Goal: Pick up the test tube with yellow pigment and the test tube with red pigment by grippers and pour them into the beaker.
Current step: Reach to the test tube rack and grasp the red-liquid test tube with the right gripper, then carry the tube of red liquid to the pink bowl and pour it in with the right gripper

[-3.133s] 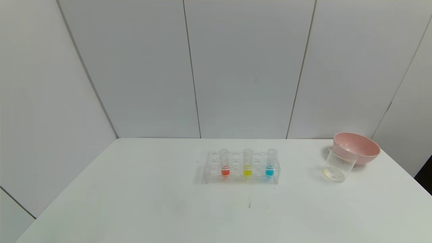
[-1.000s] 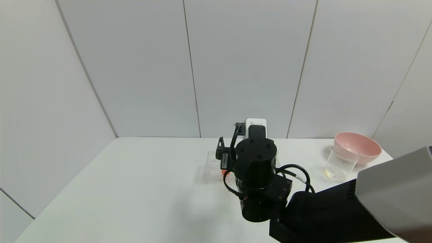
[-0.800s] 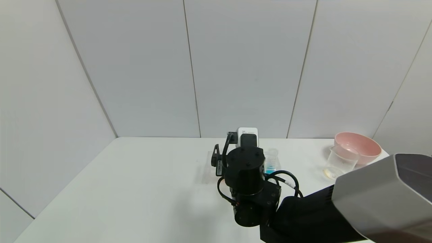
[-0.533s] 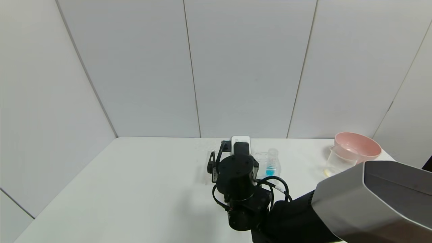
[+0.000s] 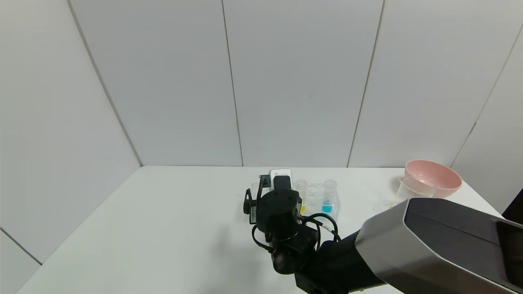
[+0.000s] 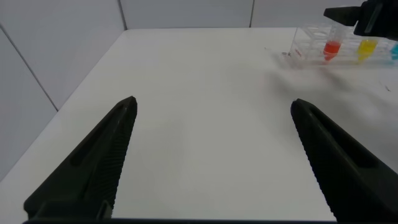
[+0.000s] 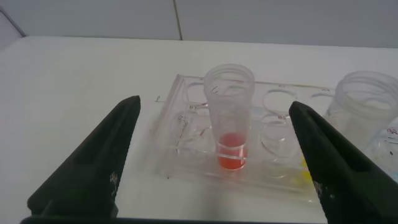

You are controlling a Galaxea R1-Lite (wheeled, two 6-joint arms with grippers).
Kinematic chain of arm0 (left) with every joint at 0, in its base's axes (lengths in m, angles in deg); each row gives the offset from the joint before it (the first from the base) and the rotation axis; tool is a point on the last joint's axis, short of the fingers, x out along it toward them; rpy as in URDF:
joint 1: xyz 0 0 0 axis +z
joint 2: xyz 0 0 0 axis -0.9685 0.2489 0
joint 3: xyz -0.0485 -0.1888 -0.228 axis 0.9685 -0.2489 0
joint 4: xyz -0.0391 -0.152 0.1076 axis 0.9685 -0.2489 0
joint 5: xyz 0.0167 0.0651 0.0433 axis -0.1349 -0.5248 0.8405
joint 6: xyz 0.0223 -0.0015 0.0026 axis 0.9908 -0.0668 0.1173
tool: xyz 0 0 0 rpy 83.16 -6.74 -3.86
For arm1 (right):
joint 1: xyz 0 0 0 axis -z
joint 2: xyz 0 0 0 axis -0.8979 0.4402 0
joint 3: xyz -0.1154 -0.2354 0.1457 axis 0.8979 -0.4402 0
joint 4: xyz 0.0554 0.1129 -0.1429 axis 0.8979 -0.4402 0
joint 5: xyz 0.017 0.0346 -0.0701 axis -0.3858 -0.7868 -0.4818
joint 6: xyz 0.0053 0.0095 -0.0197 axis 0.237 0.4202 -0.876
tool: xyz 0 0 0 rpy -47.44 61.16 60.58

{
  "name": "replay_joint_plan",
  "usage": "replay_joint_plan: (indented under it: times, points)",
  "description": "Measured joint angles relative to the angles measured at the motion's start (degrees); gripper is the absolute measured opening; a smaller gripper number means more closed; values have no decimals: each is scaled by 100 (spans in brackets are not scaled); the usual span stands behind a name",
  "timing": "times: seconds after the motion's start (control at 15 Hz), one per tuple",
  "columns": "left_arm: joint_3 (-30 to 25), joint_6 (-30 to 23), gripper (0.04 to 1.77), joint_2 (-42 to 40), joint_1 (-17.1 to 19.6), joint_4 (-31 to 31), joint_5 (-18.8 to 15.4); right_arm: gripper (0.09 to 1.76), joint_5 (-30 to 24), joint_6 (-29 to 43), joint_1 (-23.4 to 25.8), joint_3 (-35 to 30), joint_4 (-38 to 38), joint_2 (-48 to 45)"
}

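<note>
The right gripper (image 7: 214, 158) is wide open and empty, with the red tube (image 7: 229, 118) upright in the rack (image 7: 186, 134) centred between its fingers. Best to advance level and close on the tube's upper wall, then lift straight. In the head view the arm hides the red tube; the yellow tube (image 5: 301, 191) probably stays racked beside it. The beaker (image 5: 412, 188) is partly covered. The left gripper (image 6: 211, 162) idles open, well apart.

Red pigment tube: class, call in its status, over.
Right gripper jaws open, lined up on the test tube with red pigment. Tube upright in the rack, not gripped. Left gripper open, well off to the side. Nothing in the way.
</note>
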Motion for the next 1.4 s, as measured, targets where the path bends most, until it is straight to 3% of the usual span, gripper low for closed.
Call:
replay_joint_plan:
  times: [0.47,0.73,0.93,1.0,1.4]
  points:
    - [0,0,176,0,0,0,0,171,-246,-12,185,311,-117,375]
    - [0,0,176,0,0,0,0,110,-290,-15,271,347,-112,485]
    - [0,0,176,0,0,0,0,79,-312,-17,312,424,-130,513]
    - [0,0,176,0,0,0,0,55,-356,-23,319,446,-134,518]
    - [0,0,176,0,0,0,0,51,-397,-145,363,514,-174,472]
